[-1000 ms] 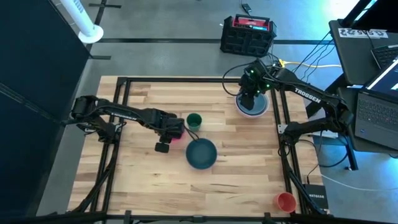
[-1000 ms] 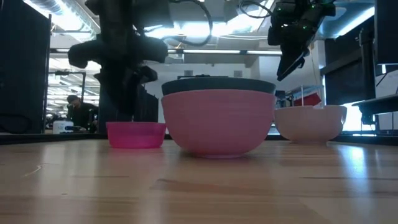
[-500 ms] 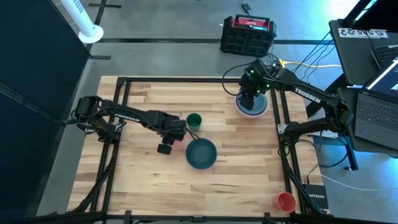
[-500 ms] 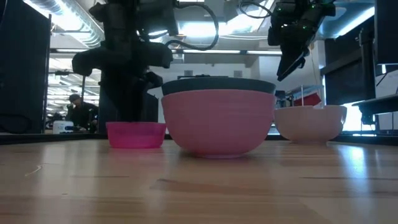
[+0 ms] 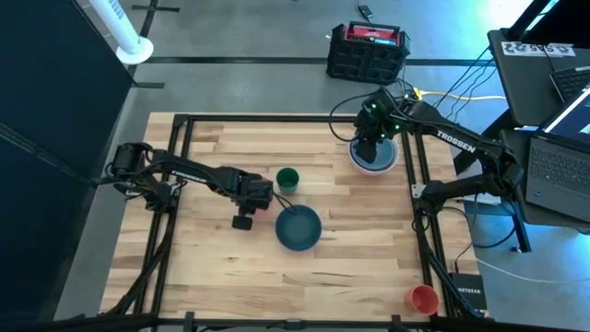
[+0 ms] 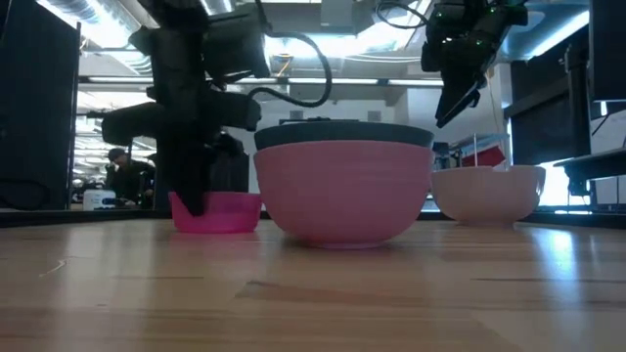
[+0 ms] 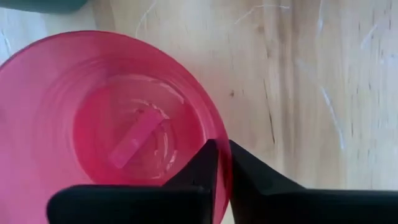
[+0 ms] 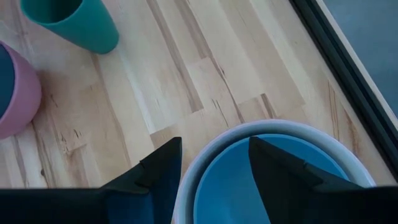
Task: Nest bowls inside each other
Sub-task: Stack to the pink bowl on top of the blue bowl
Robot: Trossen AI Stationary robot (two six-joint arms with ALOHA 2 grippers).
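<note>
Gripping is the step in hand: the left gripper (image 7: 217,163) has its fingers pressed together on the rim of the hot pink bowl (image 7: 93,118), one finger inside and one outside the wall, with the bowl sitting on the table (image 5: 203,267) near its middle. Largest of the bowls is the pale pink bowl (image 6: 342,191), which already holds a dark blue bowl (image 5: 298,228) and stands just beside the hot pink one. At the far right of the table the white bowl (image 5: 375,163) has a lighter blue bowl (image 8: 273,180) nested in it, and the right gripper (image 8: 211,163) hangs over that rim with its fingers spread, holding nothing. A small teal cup (image 5: 288,179) stands alone close to the left gripper. My judgement is that the next move calls for a clean lift of the hot pink bowl and a short carry over to the pale pink stack, setting it level into the dark blue one. The teal cup sits near that path and could be knocked. Off the table lies a black and red case (image 5: 368,51).
</note>
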